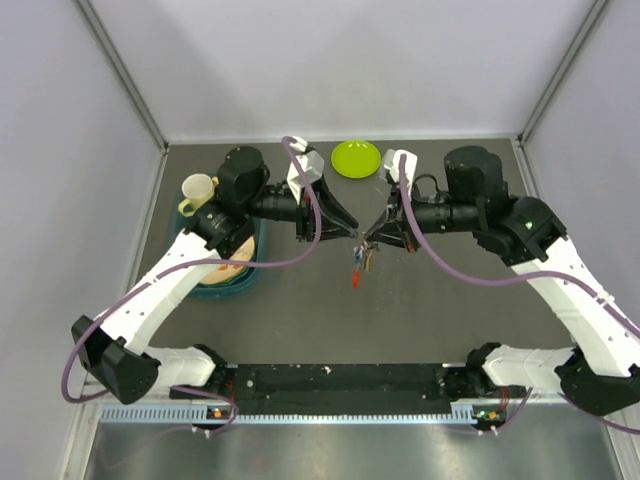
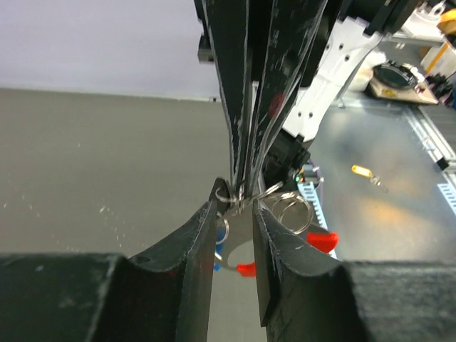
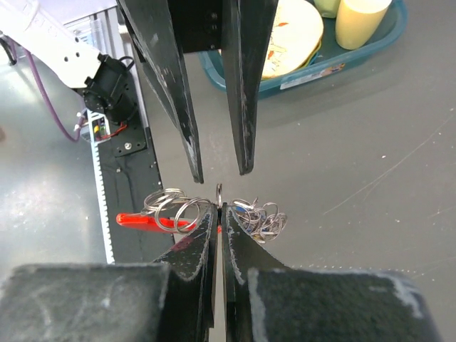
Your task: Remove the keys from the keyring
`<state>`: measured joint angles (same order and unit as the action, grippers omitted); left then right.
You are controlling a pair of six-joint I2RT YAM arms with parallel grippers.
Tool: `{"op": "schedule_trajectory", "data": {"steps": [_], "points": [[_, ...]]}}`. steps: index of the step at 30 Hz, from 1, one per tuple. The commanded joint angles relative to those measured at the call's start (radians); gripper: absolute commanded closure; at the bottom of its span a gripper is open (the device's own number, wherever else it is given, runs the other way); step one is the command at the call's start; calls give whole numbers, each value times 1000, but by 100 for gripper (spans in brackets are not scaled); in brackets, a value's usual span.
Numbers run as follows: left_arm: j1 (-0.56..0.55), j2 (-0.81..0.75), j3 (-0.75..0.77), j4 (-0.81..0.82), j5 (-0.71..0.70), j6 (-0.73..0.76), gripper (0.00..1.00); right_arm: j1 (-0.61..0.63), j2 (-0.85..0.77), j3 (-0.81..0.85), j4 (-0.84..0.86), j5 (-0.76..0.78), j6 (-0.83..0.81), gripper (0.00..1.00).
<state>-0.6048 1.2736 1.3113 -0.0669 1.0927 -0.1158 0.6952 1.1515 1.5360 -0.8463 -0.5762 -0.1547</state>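
Above the dark grey worktop [image 1: 450,320], the right end effector [image 3: 219,210] pinches the thin silver wire keyring [image 3: 219,189], colour-tagged silver keys [image 1: 358,262] dangling, while the left end effector [image 2: 236,206], jaws parted, straddles it from directly opposite.

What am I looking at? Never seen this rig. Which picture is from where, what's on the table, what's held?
Two robot arms, left and right, bolted at the near edge of a table. The overhead picture looks down from behind them. The other two come from a camera on each wrist: own black fingers at the bottom, the other arm's fingers entering from the top. On the table: a lime-green dish and a teal tray holding a yellow cup. The right gripper is shut on the keyring, with the keys, some red-headed, dangling from it. The left gripper faces it, jaws apart, apparently gripping nothing.
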Motion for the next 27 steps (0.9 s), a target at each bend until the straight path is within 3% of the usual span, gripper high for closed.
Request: {"op": "schedule_trajectory", "data": {"steps": [1, 27], "points": [[-4, -19, 43, -168, -33, 160, 68, -5, 37, 113, -34, -59, -19, 100], [-6, 7, 115, -358, -93, 283, 74, -2, 143, 154, -83, -146, -22, 100]]}}
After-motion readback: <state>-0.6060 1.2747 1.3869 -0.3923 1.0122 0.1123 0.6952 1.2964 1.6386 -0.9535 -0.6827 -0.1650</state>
